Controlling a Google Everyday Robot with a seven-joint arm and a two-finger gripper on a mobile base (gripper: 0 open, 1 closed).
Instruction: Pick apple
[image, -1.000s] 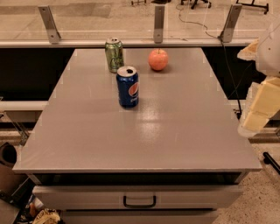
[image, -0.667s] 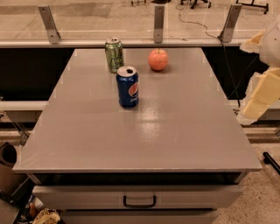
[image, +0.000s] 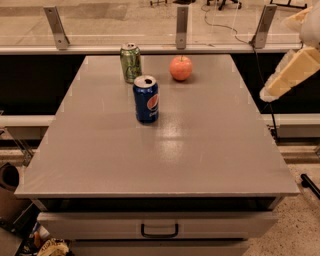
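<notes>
1. Nearest thing is the drawer handle (image: 159, 230), under the front edge of the gray table (image: 165, 160).
2. Mid-table there's a blue Pepsi can (image: 146, 99), upright with its top opened.
3. Further back, a green can (image: 130, 62) sits at 11 o'clock from the Pepsi, and the apple (image: 180, 68) at 1 o'clock, stem up, touching nothing.
4. The gripper (image: 282, 80) hangs off the table's right side, about 3 o'clock from the apple and well apart. It's wide open.
5. Looks like the approach stage to me. Next it needs to swing toward 9 o'clock and drop onto the apple, clear of both cans.
</notes>
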